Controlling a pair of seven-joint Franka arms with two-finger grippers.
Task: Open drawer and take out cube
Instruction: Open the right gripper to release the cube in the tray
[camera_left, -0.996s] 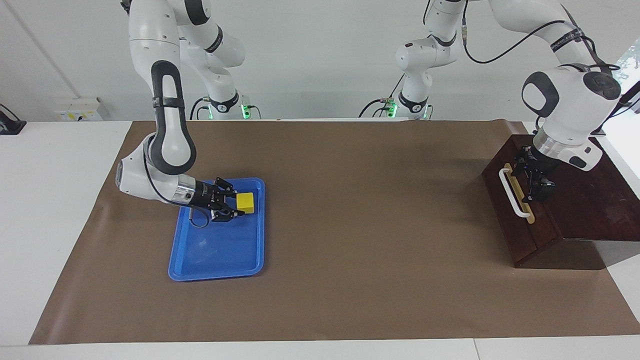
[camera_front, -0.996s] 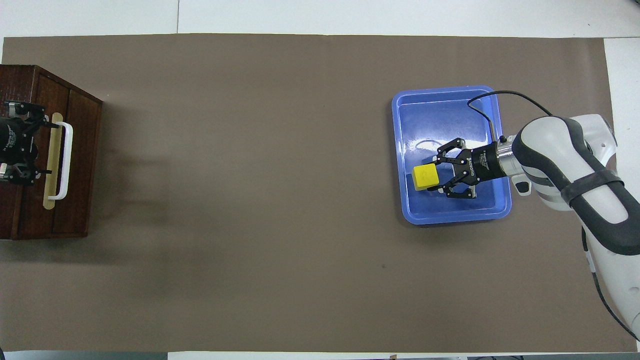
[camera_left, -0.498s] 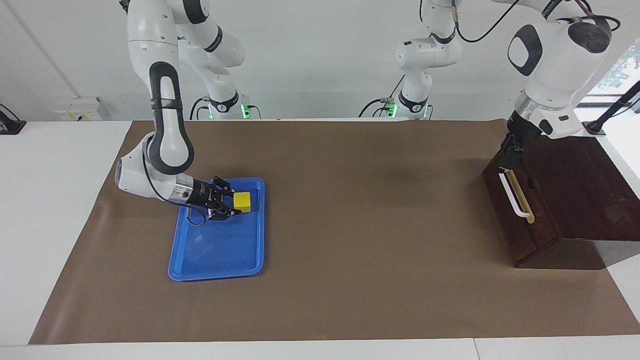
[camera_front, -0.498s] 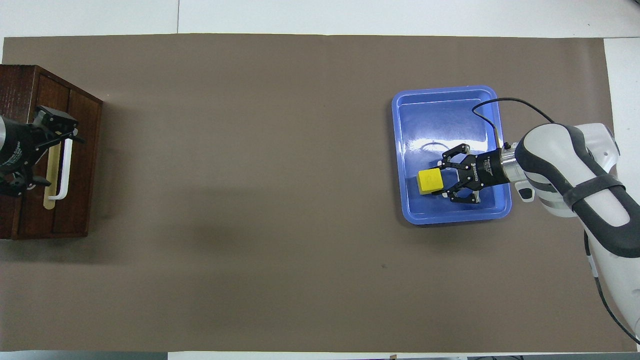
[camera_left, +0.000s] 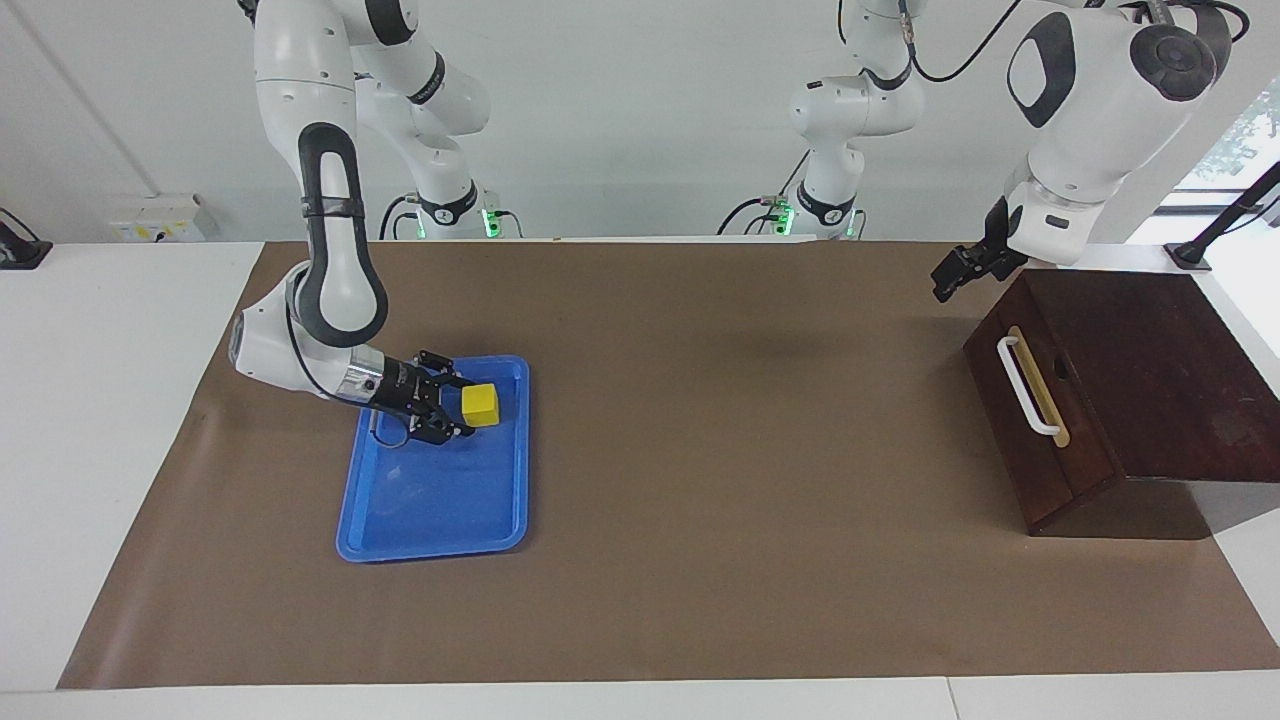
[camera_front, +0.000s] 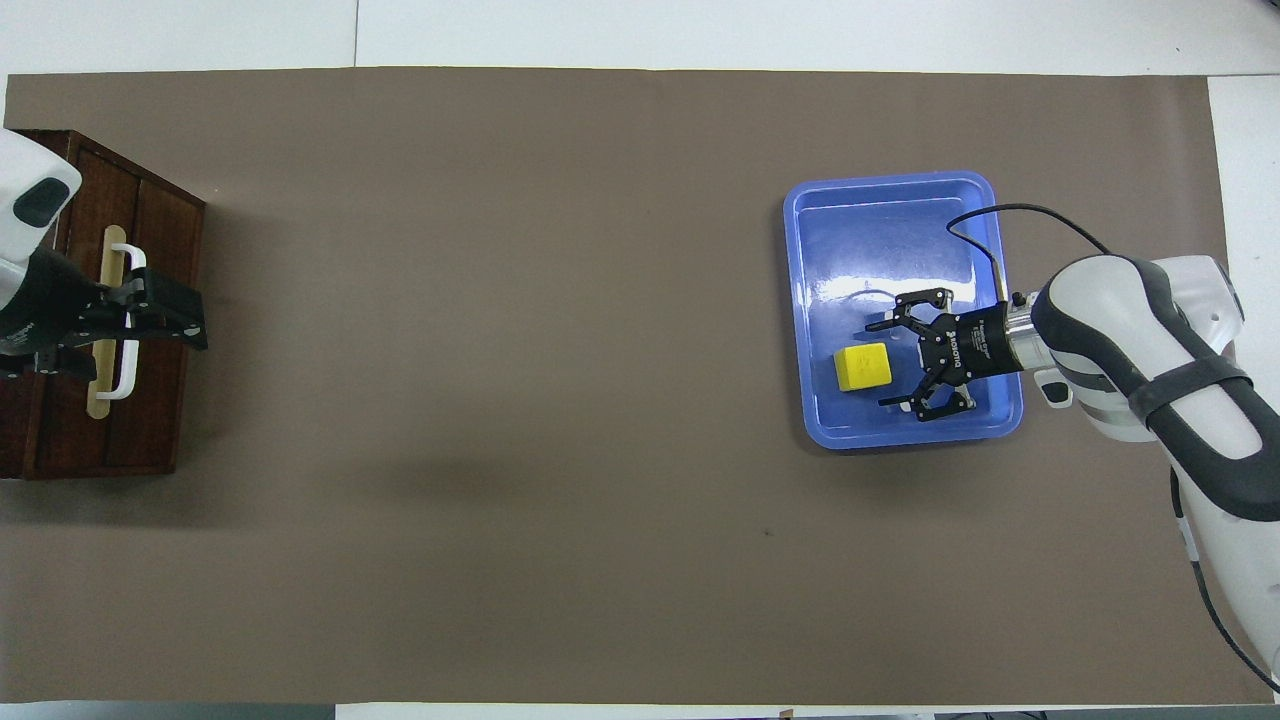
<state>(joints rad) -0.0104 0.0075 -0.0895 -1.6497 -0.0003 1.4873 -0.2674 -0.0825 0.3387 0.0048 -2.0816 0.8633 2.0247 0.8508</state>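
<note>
The yellow cube (camera_left: 481, 404) (camera_front: 863, 367) lies in the blue tray (camera_left: 430, 520) (camera_front: 880, 205), at its end nearer the robots. My right gripper (camera_left: 462, 406) (camera_front: 878, 365) is low in the tray, open, with its fingertips on either side of the cube's edge and not gripping it. The dark wooden drawer (camera_left: 1010, 430) (camera_front: 160, 400) is shut in its box, and its white handle (camera_left: 1030, 390) (camera_front: 135, 262) is free. My left gripper (camera_left: 950, 275) (camera_front: 185, 320) is raised in the air over the drawer's front, clear of the handle.
A brown mat (camera_left: 740, 480) (camera_front: 500, 400) covers the table. The dark box (camera_left: 1150, 370) stands at the left arm's end, and the tray is toward the right arm's end. A cable (camera_front: 1010, 210) loops over the tray from the right wrist.
My left gripper has risen from beside the handle on the box and swung out over the drawer's front. My right gripper has opened wider and drawn back a little, and the cube has shifted slightly.
</note>
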